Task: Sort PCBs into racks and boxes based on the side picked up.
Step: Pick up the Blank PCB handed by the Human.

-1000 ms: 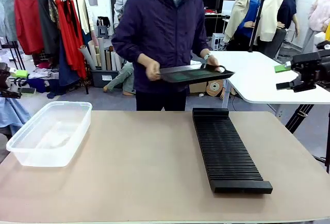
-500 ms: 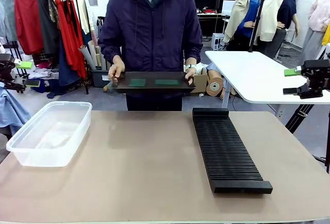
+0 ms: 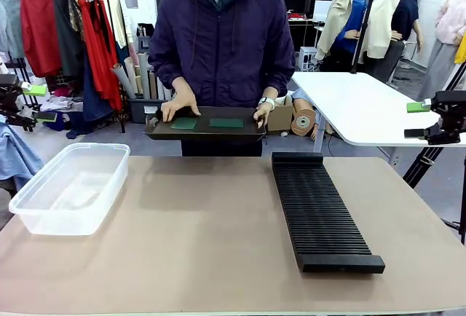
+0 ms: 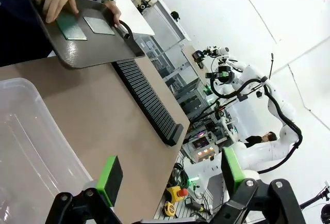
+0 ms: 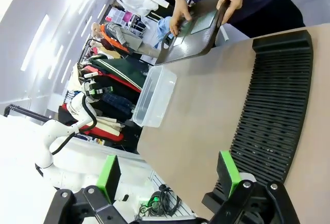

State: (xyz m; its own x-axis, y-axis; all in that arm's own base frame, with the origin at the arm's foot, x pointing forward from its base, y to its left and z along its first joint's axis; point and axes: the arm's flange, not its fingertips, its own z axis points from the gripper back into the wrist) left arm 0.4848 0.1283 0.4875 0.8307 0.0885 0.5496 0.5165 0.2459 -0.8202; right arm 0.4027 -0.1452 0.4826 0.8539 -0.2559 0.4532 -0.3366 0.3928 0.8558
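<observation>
- Two thin, flat, green rectangular PCBs lie side by side, not touching, on a smooth flat black tray. The tray has a raised rim, which I take to be there to stop the boards sliding off in carriage.
- A person in a dark purple jacket holds the tray roughly level just past the far edge of the matte tan table, above its surface. One hand lies with its fingers at the board on picture left, probably to steady it. The other hand grips the handle end.
- A clear, translucent plastic tub with rounded corners and a rolled rim stands on the left of the table, on my left arm's side. I see no board in it.
- A long black rack, ribbed by many fine parallel slots, lies lengthwise on the right, on my right arm's side. Its slots look unfilled, so I judge that sorting has not begun.
- The left gripper hangs off the table's left side with the tub below it. Its black fingers and green pads are spread wide, with nothing between them.
- The right gripper hangs off to the right with the rack's near end below it. It too is spread wide and empty.
- The boards are thin and rigid and lie flat, so they offer little edge to pinch. I expect the tray's rim to restrict a low approach.
</observation>
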